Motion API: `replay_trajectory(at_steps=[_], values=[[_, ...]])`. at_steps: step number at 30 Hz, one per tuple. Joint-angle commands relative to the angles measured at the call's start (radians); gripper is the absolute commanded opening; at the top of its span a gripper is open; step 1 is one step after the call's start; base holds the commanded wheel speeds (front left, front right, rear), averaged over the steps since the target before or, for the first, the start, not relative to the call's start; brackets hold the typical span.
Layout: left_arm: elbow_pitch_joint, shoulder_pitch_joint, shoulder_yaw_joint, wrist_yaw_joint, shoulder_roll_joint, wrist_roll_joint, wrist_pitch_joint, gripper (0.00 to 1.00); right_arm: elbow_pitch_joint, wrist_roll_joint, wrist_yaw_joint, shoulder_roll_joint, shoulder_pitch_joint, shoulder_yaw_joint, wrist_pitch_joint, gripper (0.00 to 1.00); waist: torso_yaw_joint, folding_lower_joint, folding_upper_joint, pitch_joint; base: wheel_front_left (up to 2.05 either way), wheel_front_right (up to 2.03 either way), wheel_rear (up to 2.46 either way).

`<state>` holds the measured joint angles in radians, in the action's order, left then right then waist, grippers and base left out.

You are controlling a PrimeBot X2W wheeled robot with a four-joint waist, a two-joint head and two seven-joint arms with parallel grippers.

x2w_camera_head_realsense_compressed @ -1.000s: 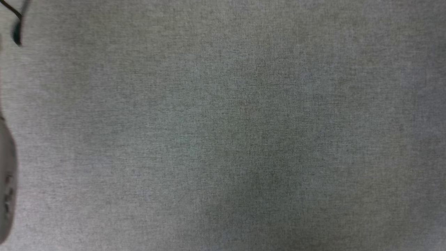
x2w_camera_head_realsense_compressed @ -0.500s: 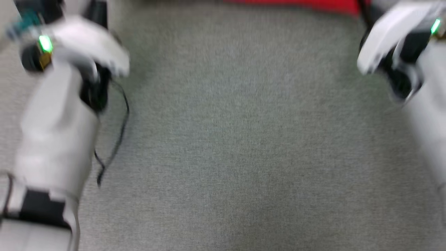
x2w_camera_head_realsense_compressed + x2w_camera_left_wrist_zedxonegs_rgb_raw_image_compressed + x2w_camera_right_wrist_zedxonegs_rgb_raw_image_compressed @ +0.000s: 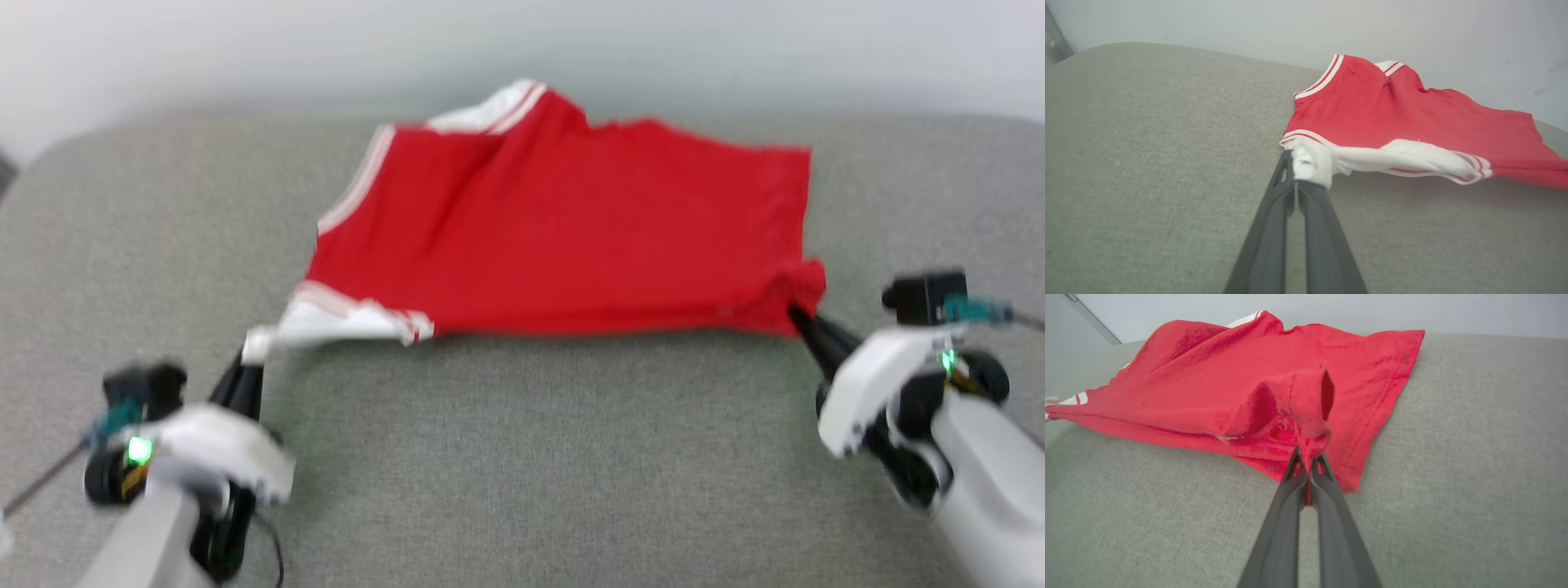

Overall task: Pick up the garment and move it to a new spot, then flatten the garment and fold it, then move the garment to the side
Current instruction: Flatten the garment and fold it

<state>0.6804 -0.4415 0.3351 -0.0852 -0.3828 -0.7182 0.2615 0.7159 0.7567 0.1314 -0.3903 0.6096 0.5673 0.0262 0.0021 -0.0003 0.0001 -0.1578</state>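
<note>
Pinching the bunched end of the white sleeve (image 3: 1310, 163), the two dark fingers (image 3: 1274, 237) of the left gripper (image 3: 1295, 181) are pressed together on the cloth, which wraps over their tips. The right gripper (image 3: 1309, 457) is clamped in the same way, its fingers closed on a puckered red corner (image 3: 1306, 408) at the hem end, with a strip of red cloth caught between them. Between the two grips the garment (image 3: 571, 237) is stretched sideways, sleeve end to the left and hem end to the right. Its near edge is raised a little and casts a shadow below it, while the far part lies on the grey fabric-covered worktop (image 3: 522, 457), close to the far edge. The face that shows is red. The striped trim (image 3: 1318, 79) runs along the left side, and a second white, striped piece peeks up at the far edge. Each gripper reaches in from the near side, the left from the near left and the right from the near right. Behind each, a white wrist housing (image 3: 865, 384) carries a small green light (image 3: 947, 359). Beyond the worktop stands a pale wall (image 3: 245, 49). The head view is blurred.
</note>
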Motion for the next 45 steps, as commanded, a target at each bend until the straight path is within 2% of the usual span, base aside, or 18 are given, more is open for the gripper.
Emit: replay_trajectory(at_steps=[1,5,7,9,10,13,17,22,28,33,38,39,40,42,43,44,45], values=[[-0.015,0.037,-0.01,0.012,-0.015,-0.009,0.005,0.0,-0.014,0.007,-0.001,-0.016,-0.036,-0.004,0.003,0.0,-0.003,0.0003,-0.0001,0.062,0.0,0.0,0.0],[-0.154,0.215,-0.022,0.068,-0.044,-0.028,-0.017,0.0,-0.127,-0.003,-0.002,-0.057,-0.178,-0.033,-0.011,0.0,0.003,0.0003,-0.0001,0.11,0.0,0.0,0.0],[-0.246,0.302,-0.036,0.111,-0.063,-0.037,-0.036,0.0,-0.189,-0.01,-0.002,-0.074,-0.249,-0.064,-0.029,0.0,0.002,0.0003,-0.0001,0.121,0.0,0.0,0.0],[-0.583,0.552,-0.072,0.264,-0.109,-0.074,-0.136,0.0,-0.382,-0.073,-0.002,-0.082,-0.46,-0.243,-0.102,0.0,0.01,0.0003,-0.0001,0.135,0.0,0.0,0.0],[-0.643,0.582,-0.078,0.289,-0.118,-0.077,-0.156,0.0,-0.42,-0.091,-0.002,-0.077,-0.489,-0.281,-0.118,0.0,0.011,0.0003,-0.0001,0.133,0.0,0.0,0.0],[-0.79,0.64,-0.095,0.353,-0.15,-0.069,-0.199,0.0,-0.527,-0.144,-0.002,-0.047,-0.565,-0.386,-0.183,0.0,0.013,0.0003,-0.0001,0.126,0.0,0.0,0.0],[-0.903,0.627,-0.103,0.386,-0.174,-0.055,-0.233,0.0,-0.641,-0.211,-0.002,0.018,-0.615,-0.496,-0.273,0.0,0.01,0.0003,-0.0001,0.109,0.0,0.0,0.0],[-0.885,0.497,-0.075,0.349,-0.157,-0.043,-0.244,0.0,-0.708,-0.29,-0.002,0.095,-0.591,-0.56,-0.367,0.0,0.0,0.0003,-0.0001,0.054,0.0,0.0,0.0],[-0.725,0.315,-0.03,0.274,-0.117,-0.053,-0.25,0.0,-0.681,-0.338,-0.001,0.144,-0.531,-0.563,-0.431,0.0,-0.011,0.0003,-0.0001,-0.022,0.0,0.0,0.0],[-0.566,0.216,-0.009,0.218,-0.083,-0.071,-0.243,0.0,-0.624,-0.351,-0.001,0.15,-0.482,-0.521,-0.438,0.0,-0.023,0.0003,-0.0001,-0.075,0.0,0.0,0.0],[-0.419,0.136,0.01,0.152,-0.05,-0.091,-0.241,0.0,-0.555,-0.364,-0.001,0.131,-0.422,-0.493,-0.389,0.0,-0.026,0.0003,-0.0001,-0.11,0.0,0.0,0.0],[-0.39,0.122,0.015,0.14,-0.045,-0.094,-0.243,0.0,-0.535,-0.367,-0.001,0.128,-0.409,-0.49,-0.381,0.04,-0.026,0.0003,-0.0001,-0.113,0.0,0.0,0.0],[-0.363,0.11,0.02,0.127,-0.036,-0.101,-0.248,0.0,-0.518,-0.372,-0.001,0.125,-0.398,-0.486,-0.373,0.17,-0.026,0.0003,-0.0001,-0.115,0.0,0.0,0.0],[-0.315,0.085,0.035,0.1,-0.026,-0.105,-0.26,0.0,-0.482,-0.374,-0.001,0.123,-0.377,-0.476,-0.354,0.49,-0.027,0.0003,-0.0001,-0.117,0.0,0.0,0.0],[-0.293,0.077,0.044,0.09,-0.024,-0.109,-0.271,0.29,-0.465,-0.375,-0.001,0.123,-0.37,-0.47,-0.344,0.88,-0.027,0.0003,-0.0001,-0.117,0.0,0.0,0.0],[-0.272,0.069,0.048,0.079,-0.021,-0.113,-0.276,0.66,-0.449,-0.376,-0.001,0.121,-0.365,-0.463,-0.332,1.0,-0.027,0.0003,-0.0001,-0.115,0.0,0.0,0.0],[-0.255,0.061,0.048,0.074,-0.018,-0.113,-0.273,1.0,-0.438,-0.372,-0.001,0.122,-0.359,-0.458,-0.317,1.0,-0.027,0.0003,-0.0001,-0.112,0.0,0.0,0.0]])
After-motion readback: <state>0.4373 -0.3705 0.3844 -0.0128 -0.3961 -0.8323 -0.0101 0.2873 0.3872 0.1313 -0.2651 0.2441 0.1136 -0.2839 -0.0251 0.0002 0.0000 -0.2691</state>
